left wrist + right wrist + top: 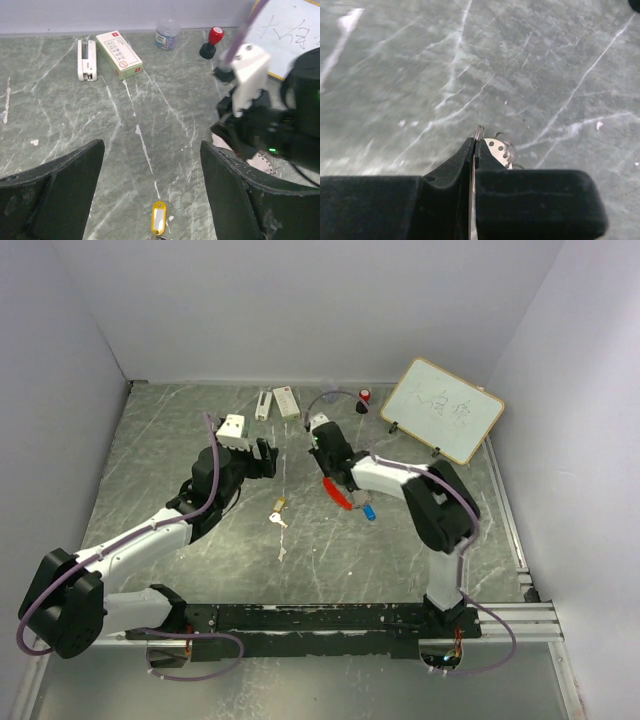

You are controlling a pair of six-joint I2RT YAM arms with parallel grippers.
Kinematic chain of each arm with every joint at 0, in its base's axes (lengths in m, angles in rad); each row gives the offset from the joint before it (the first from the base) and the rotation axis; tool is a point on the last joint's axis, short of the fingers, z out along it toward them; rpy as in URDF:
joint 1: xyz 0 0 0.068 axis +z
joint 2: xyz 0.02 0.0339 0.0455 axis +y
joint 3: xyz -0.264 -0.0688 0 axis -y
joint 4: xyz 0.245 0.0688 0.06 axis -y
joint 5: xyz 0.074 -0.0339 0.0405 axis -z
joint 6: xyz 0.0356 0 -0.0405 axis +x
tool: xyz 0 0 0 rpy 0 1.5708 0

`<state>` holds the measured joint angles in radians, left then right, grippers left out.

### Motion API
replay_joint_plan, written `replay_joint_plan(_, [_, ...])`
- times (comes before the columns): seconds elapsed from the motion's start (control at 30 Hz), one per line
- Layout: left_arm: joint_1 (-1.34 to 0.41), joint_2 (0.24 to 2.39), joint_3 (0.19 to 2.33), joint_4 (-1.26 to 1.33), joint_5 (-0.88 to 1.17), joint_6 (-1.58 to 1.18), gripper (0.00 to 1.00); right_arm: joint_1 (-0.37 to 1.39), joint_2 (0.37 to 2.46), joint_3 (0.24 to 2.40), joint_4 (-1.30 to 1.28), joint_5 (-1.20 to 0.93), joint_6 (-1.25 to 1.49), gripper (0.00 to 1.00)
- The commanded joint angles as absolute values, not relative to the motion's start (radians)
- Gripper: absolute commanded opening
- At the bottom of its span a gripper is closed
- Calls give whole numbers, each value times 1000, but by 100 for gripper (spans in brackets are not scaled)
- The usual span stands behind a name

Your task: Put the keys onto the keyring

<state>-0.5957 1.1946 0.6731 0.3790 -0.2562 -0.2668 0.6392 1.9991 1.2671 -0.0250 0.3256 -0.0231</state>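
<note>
My right gripper (338, 488) is shut on the keyring's thin grey wire loop (478, 132), which pokes out between the fingertips in the right wrist view. The red tag (345, 502) and blue tab (370, 511) hang below that gripper, by the table. A pale perforated piece (499, 148) sits beside the right finger; I cannot tell what it is. The yellow key (279, 505) tag and the pale silvery key (280, 522) lie together on the table, left of the keyring. My left gripper (267, 456) is open and empty above and behind them. In the left wrist view the yellow piece (158, 218) lies below the open fingers.
A white stapler (263, 405) and a small box (286, 400) lie at the back. A red-capped stamp (366, 396) and a jar of clips (167, 34) stand nearby. A whiteboard (443, 408) leans at the back right. White walls enclose the table.
</note>
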Motion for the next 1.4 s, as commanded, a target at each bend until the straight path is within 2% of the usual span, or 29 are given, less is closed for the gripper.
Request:
replay_joint_plan(0.0, [-587, 1173, 654, 449, -166, -234, 87, 624, 1757, 1162, 81, 121, -107, 0])
replay_joint_plan(0.23, [-579, 1121, 571, 587, -75, -212, 92, 451, 1507, 972, 152, -377, -81, 0])
replay_joint_plan(0.53, [-577, 1119, 574, 598, 59, -199, 87, 386, 1436, 901, 204, -769, -132, 0])
replay_joint_plan(0.9, [-577, 1107, 560, 630, 106, -197, 84, 385, 1357, 818, 351, -893, -110, 0])
replay_joint_plan(1.37, [-577, 1120, 564, 638, 124, -202, 83, 385, 1315, 807, 464, -855, 28, 0])
